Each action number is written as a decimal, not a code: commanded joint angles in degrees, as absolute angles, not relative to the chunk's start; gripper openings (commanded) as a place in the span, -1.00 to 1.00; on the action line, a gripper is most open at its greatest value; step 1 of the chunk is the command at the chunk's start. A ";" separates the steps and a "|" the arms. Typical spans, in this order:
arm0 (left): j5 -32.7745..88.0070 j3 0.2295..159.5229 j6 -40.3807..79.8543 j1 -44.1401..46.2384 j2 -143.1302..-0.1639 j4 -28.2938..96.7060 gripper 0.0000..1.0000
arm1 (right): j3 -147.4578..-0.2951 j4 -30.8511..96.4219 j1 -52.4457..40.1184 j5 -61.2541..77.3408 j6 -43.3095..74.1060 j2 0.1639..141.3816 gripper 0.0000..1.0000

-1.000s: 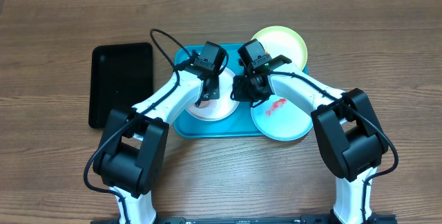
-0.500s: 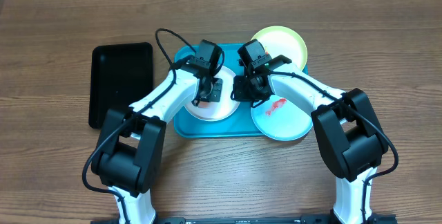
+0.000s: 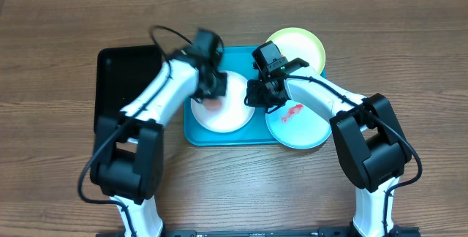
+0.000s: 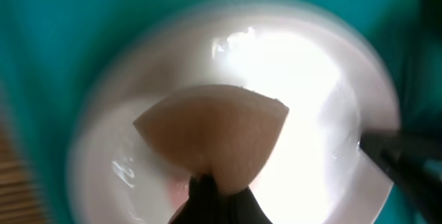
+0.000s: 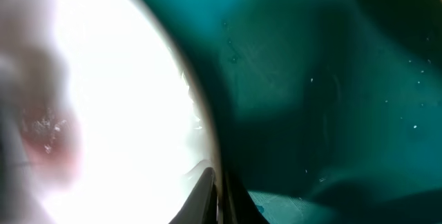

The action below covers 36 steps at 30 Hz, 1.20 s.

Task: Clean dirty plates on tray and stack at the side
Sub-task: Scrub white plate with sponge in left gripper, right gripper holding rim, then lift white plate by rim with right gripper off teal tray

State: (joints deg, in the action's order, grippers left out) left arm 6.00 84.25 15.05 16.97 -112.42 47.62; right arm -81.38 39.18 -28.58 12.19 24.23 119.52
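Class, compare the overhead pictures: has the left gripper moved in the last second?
Yes. The left gripper and its sponge rose a little above the white plate.

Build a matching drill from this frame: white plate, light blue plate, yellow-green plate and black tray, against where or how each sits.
Things
1. white plate
2. light blue plate
3. yellow-green plate
4. black tray

Places or states
A. bright red smear, at the front right of the turquoise tray
B. on the table, left of the turquoise tray
C. under the beige sponge
D. at the back right corner of the turquoise tray

Pairs: 1-C, 2-A, 3-D, 4-B
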 commanded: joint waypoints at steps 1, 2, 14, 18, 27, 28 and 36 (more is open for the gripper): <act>4.27 93.73 17.37 14.39 -111.81 52.05 -0.91 | -80.95 40.01 -28.53 10.70 23.57 119.70 -0.92; 4.71 95.90 17.37 13.93 -111.81 54.17 -0.92 | -80.97 40.01 -28.53 10.79 23.29 119.70 -0.92; 4.01 103.66 17.12 13.10 -111.96 61.06 -0.92 | -85.52 48.21 -29.10 2.46 20.58 117.84 -0.92; 2.24 103.66 17.17 13.10 -111.96 61.04 -0.92 | -86.28 50.11 -29.95 -2.44 20.58 114.15 -0.92; 1.06 103.66 17.87 13.10 -111.96 61.08 -0.91 | -86.28 52.90 -34.59 -20.62 21.08 105.10 -0.92; 1.06 103.66 17.89 13.10 -111.96 61.08 -0.92 | -86.28 53.36 -35.40 -23.00 21.32 104.66 -0.92; 1.04 103.66 17.87 13.10 -111.98 61.06 -0.92 | -86.28 56.14 -43.09 -40.60 22.81 103.94 -0.93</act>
